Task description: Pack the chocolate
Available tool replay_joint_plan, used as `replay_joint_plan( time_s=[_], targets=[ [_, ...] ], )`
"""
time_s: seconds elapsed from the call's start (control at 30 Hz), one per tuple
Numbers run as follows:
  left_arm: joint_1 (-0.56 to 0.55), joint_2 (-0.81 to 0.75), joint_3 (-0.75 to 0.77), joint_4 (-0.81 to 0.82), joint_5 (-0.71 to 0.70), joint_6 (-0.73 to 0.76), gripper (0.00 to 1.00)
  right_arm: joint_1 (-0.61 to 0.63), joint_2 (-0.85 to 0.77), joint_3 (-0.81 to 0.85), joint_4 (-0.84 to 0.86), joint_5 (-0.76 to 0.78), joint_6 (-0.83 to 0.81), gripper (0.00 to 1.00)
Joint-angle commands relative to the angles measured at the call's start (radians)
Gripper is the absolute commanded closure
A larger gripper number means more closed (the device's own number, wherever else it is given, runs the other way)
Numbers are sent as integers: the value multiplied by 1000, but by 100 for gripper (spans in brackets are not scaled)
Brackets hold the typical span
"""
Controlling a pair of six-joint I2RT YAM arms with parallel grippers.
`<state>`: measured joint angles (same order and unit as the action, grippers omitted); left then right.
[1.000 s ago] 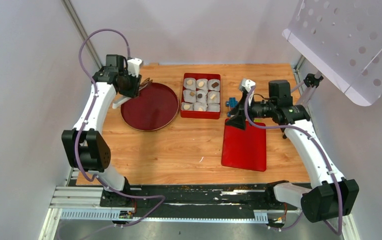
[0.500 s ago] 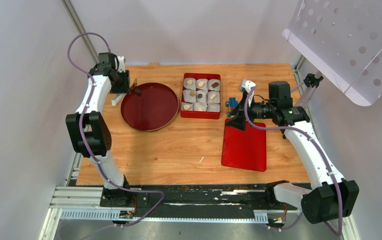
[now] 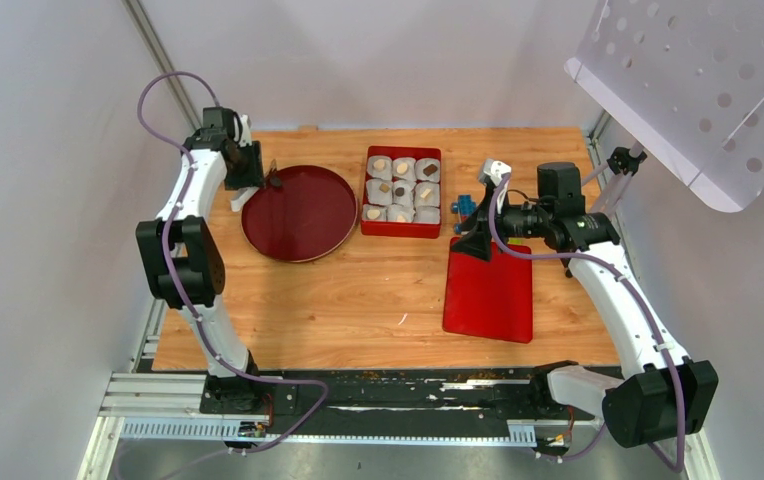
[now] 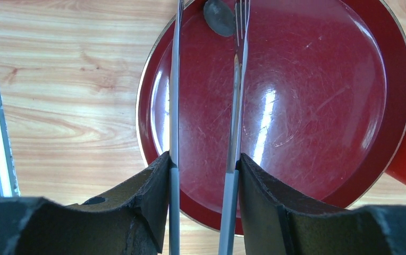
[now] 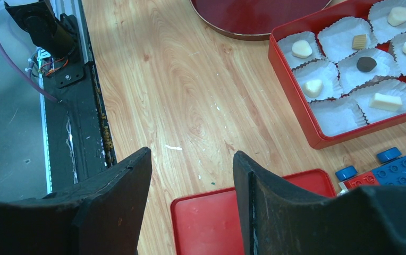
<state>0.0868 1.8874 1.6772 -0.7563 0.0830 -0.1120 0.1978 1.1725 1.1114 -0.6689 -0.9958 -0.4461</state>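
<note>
Several chocolate lumps, pale [image 5: 302, 49] and dark [image 5: 366, 64], sit in white paper cups inside the red box [image 3: 401, 228]; one cup [image 5: 336, 118] holds nothing. My left gripper [image 4: 203, 159] is half open around a pair of metal tongs [image 4: 234, 106], jaws pressing both arms. The tongs' tips reach over the round dark red plate [image 4: 307, 106] at its left rim [image 3: 276, 183]. A small dark oval [image 4: 219, 16] lies by the tips; I cannot tell what it is. My right gripper [image 5: 190, 154] hangs open over the flat red lid [image 5: 211, 223], holding nothing.
Blue toy blocks [image 5: 397, 164] lie between the box and the lid, close to my right gripper [image 3: 475, 240]. A white perforated panel [image 3: 698, 80] overhangs the back right corner. The black rail [image 5: 68, 106] runs along the table's near edge.
The left arm has drawn back to the left, and the tongs' tips have come down to the plate's left rim. The tongs' arms have spread apart. The right arm has not moved.
</note>
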Motion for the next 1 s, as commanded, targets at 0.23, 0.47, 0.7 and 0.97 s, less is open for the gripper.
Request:
replay_joint_plan(
  time_s=[0.23,0.47,0.7,0.97],
  targets=[
    [2,22,10,52,2,-72,46,-3,-3,19,33,-12,5,42],
    [3,33,-11,53,1,-75,46,-3,0,14,36,-12,6,42],
    [-2,62,-8,58,12,-86,45,-2,8,11,35,-18,6,42],
    [-16,26,-29,51,21,-87,49,-2,12,12,37,-14,6,42]
  ],
)
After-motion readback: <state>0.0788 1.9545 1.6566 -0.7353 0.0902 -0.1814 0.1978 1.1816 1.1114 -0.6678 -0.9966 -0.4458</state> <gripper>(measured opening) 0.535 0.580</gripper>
